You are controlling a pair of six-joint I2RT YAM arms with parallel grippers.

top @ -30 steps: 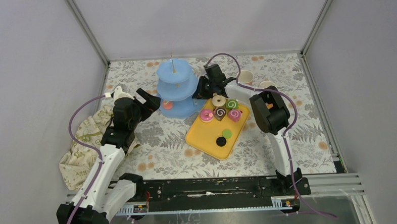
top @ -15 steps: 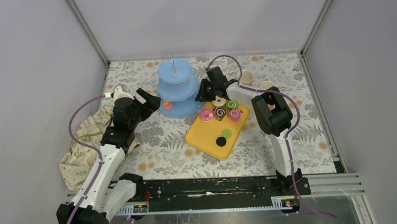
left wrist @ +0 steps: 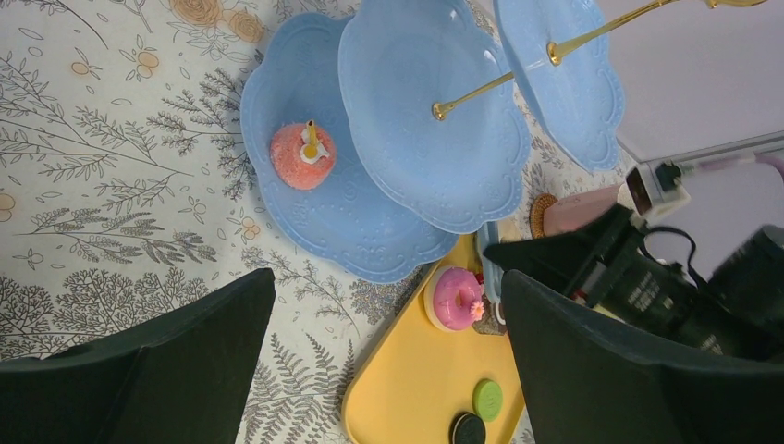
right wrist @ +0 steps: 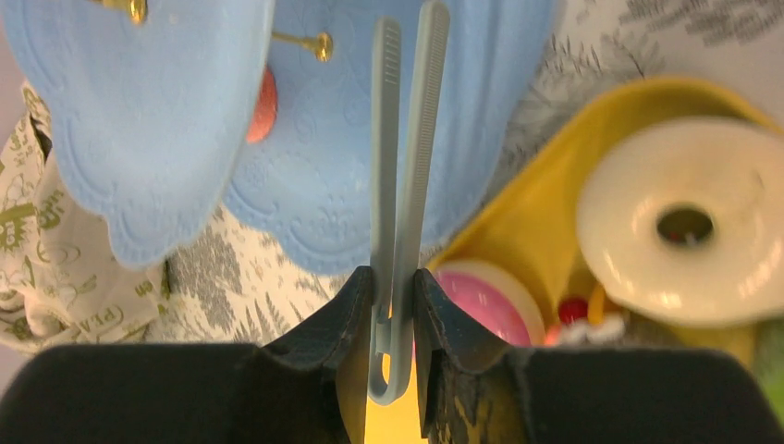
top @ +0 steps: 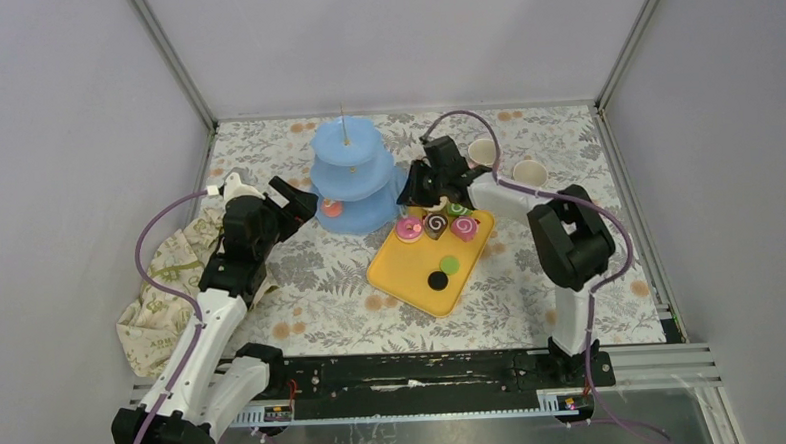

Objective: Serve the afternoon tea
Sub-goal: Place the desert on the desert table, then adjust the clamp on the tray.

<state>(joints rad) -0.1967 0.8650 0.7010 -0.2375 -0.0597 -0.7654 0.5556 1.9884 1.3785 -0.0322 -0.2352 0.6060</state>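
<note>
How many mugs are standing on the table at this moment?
2. The left mug stands behind the yellow tray; the right mug is beside it, slightly nearer. The three-tier stand could hide more.

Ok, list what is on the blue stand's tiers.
One orange pastry sits on the bottom tier. The middle tier and top tier look bare. The bottom tier's part beneath the middle one is covered.

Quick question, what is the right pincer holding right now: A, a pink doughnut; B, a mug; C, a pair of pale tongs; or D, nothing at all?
C: in the right wrist view, the right pincer is closed on the bend of the pale tongs, whose two arms reach out in front of the blue stand.
</note>
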